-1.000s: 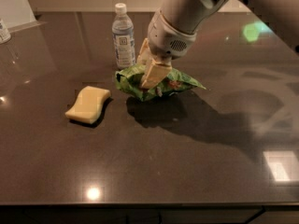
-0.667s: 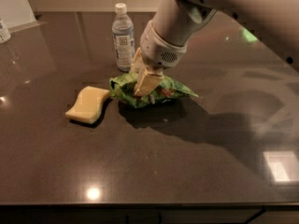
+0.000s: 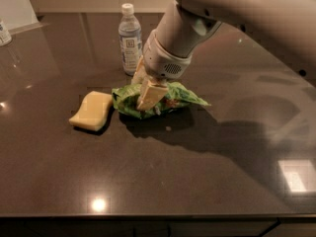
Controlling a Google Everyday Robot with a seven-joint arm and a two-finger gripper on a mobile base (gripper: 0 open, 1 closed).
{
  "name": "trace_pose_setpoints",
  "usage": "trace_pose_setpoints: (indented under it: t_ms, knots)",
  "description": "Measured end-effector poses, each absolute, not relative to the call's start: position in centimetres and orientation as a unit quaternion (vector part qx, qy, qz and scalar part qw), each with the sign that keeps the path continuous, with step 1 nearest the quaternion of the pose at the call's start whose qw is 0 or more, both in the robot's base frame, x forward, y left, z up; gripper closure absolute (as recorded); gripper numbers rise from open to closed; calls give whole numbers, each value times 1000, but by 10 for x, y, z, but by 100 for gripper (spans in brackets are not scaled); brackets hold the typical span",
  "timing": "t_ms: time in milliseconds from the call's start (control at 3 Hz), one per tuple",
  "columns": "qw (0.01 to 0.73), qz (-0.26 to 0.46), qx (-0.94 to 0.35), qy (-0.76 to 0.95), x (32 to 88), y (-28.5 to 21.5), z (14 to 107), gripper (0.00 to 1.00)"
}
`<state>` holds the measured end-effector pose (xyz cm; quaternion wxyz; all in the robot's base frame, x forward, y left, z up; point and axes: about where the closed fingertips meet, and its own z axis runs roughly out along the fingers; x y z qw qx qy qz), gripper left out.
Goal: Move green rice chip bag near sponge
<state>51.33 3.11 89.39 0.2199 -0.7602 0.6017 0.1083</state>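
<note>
The green rice chip bag [image 3: 170, 99] lies crumpled on the dark table, its left edge almost touching the sponge [image 3: 92, 111], a pale yellow foam block to its left. My gripper [image 3: 144, 94] comes down from the upper right and sits over the bag's left middle, its cream fingers [image 3: 149, 94] pressed into the bag and opening. The bag's middle is hidden behind the gripper.
A clear water bottle [image 3: 130, 38] with a white cap stands just behind the bag and gripper. The dark glossy table [image 3: 163, 172] extends to a front edge at the bottom. A pale object [image 3: 4, 32] sits at the far left edge.
The gripper and the green bag have moved left, so the bag's left edge now lies next to the sponge. The sponge and bottle have not moved.
</note>
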Motion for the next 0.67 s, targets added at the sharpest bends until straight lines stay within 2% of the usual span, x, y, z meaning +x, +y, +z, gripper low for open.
trace_pose_setpoints:
  t_ms: [333, 667]
  knots:
    - [220, 108, -761, 601, 512, 32, 894, 0]
    - [220, 108, -761, 601, 512, 32, 894, 0]
